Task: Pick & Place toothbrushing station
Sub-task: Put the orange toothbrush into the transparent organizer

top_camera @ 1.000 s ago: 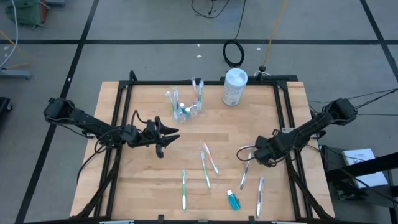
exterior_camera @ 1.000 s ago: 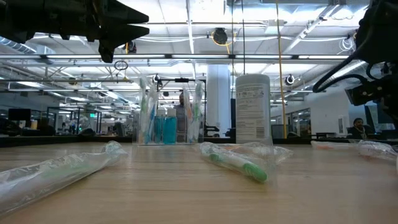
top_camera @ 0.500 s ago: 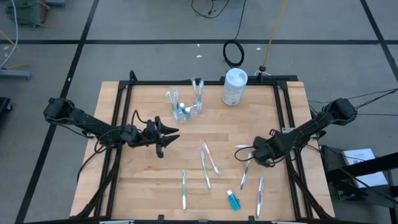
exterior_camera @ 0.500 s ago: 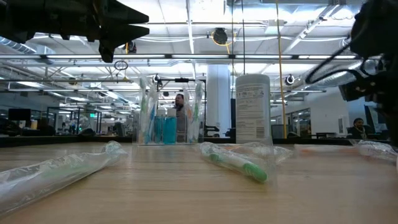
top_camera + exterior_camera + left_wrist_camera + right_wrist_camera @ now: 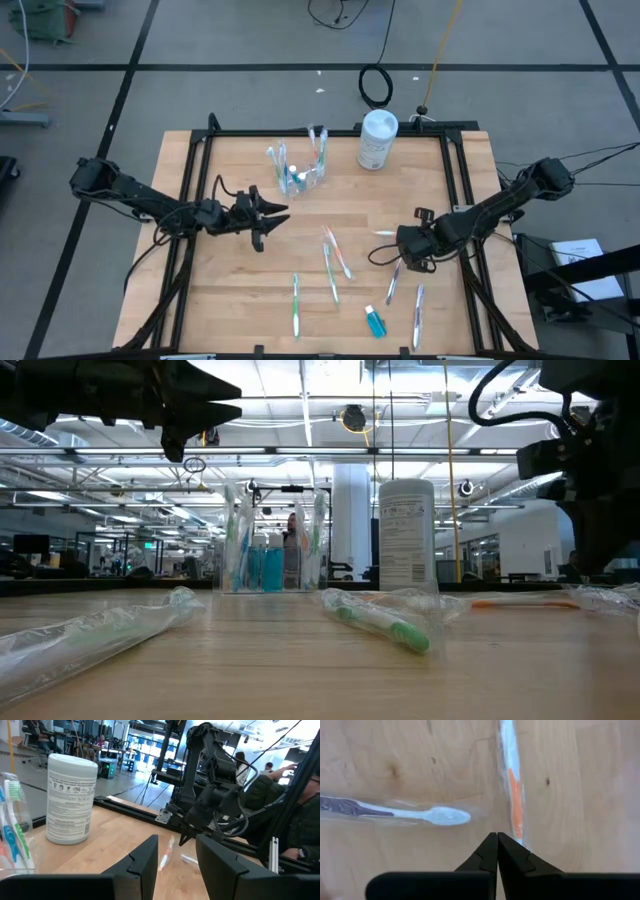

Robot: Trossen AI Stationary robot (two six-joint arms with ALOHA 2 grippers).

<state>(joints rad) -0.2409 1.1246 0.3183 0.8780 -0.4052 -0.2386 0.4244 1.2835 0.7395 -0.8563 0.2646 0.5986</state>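
Since a second ago only the right gripper (image 5: pixel 403 243) has shifted, sliding inward from the table's right rail (image 5: pixel 462 200) toward the middle, its fingers now pressed shut on nothing above an orange-handled toothbrush (image 5: pixel 514 790). Over on the left, the left gripper (image 5: pixel 276 219) hangs partly open and empty, bare board all round it, with the clear cup (image 5: pixel 300 172) of brushes near the far edge. Loose toothbrushes (image 5: pixel 335 252) and a blue tube (image 5: pixel 376 322) crowd the near middle between the arms.
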